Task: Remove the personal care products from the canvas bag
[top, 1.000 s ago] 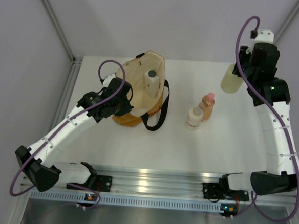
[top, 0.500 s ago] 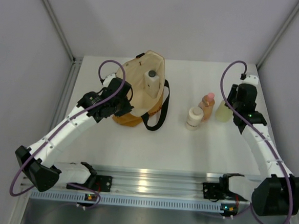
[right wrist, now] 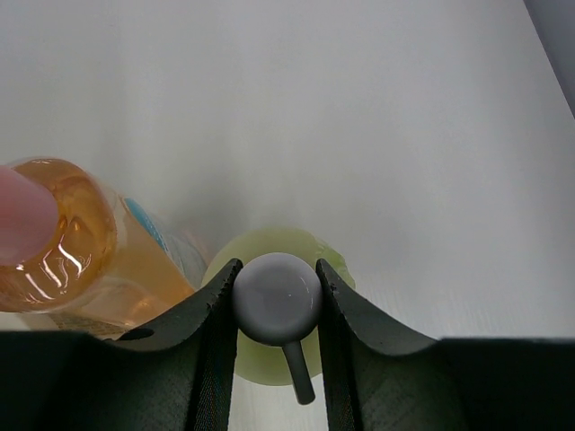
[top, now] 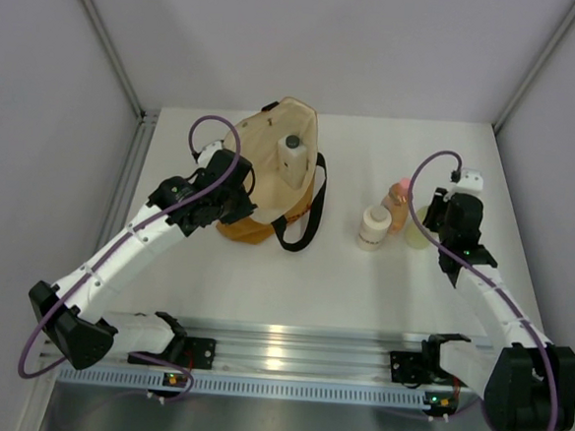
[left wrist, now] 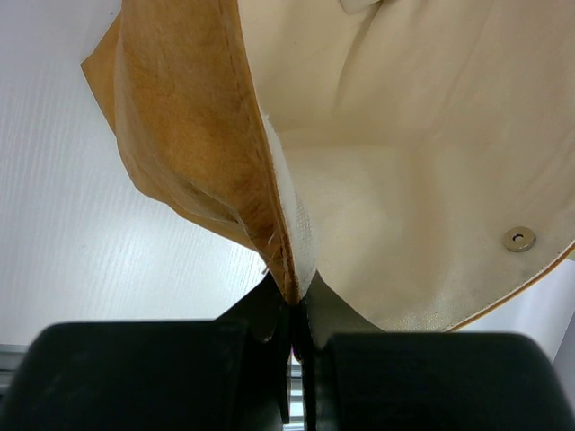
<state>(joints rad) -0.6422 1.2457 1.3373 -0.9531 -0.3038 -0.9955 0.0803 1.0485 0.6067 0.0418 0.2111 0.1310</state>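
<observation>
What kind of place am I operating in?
Probably a lab test cell, not a home: bare white table, plain grey walls with corner struts, and an aluminium mounting rail along the near edge.

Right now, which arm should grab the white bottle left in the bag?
Right. The left claw is pinching the bag rim, holding it open; the right claw only needs to let go of the yellow bottle.

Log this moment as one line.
left gripper shut on canvas bag rim | right gripper shut on yellow-green bottle | white bottle in bag
</observation>
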